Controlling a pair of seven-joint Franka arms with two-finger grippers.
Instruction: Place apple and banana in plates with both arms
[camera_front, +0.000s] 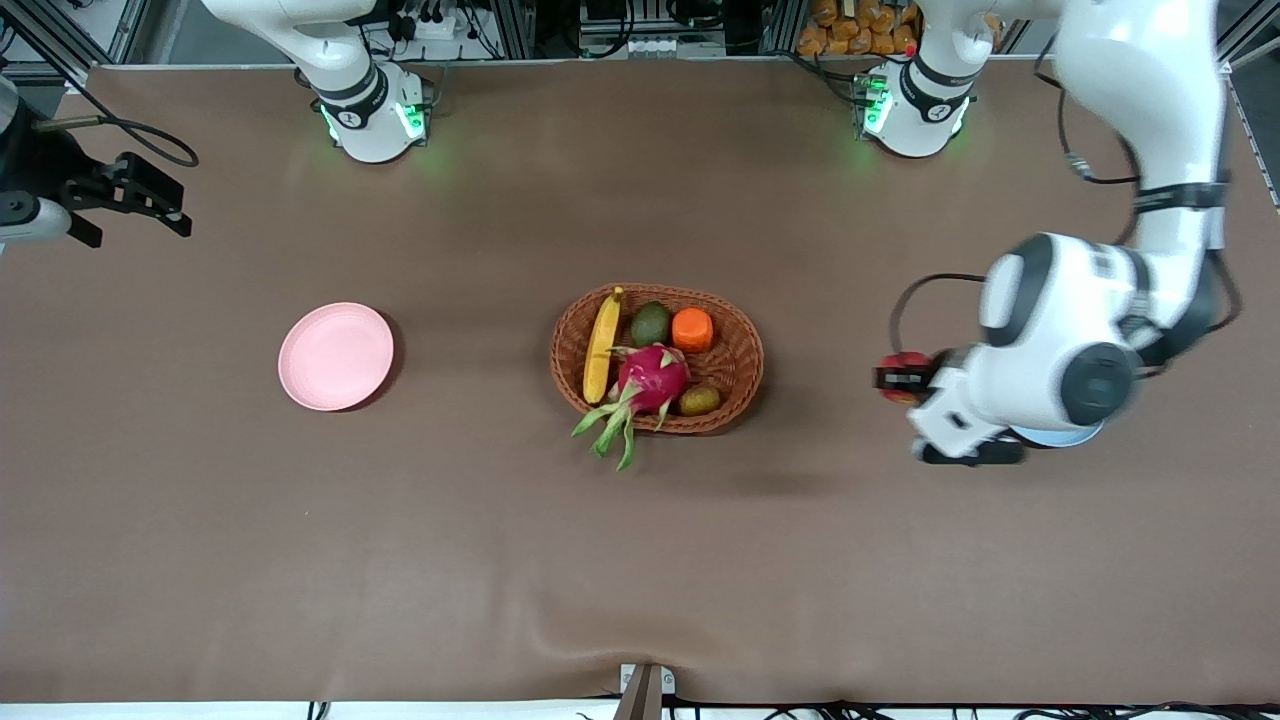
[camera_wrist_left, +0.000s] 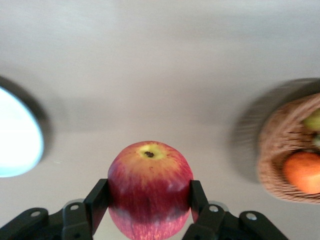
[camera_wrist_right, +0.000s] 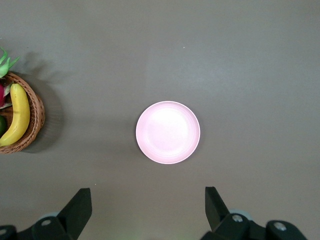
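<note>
so the left gripper (camera_wrist_left: 149, 200) is pinching the apple (camera_wrist_left: 150, 189) in the air, between the basket (camera_front: 657, 357) and the blue plate (camera_front: 1058, 436); best bet is to centre it over that plate, go low, then let go so it doesn't roll; banana (camera_front: 602, 345) sits in the basket at 9 o'clock; right gripper (camera_wrist_right: 148, 210) waits spread wide above the pink plate (camera_wrist_right: 168, 132) on the desk (camera_front: 400, 540)

banana (camera_front: 602, 345) in basket (camera_front: 742, 345) | basket between plates (camera_front: 335, 357)
</note>
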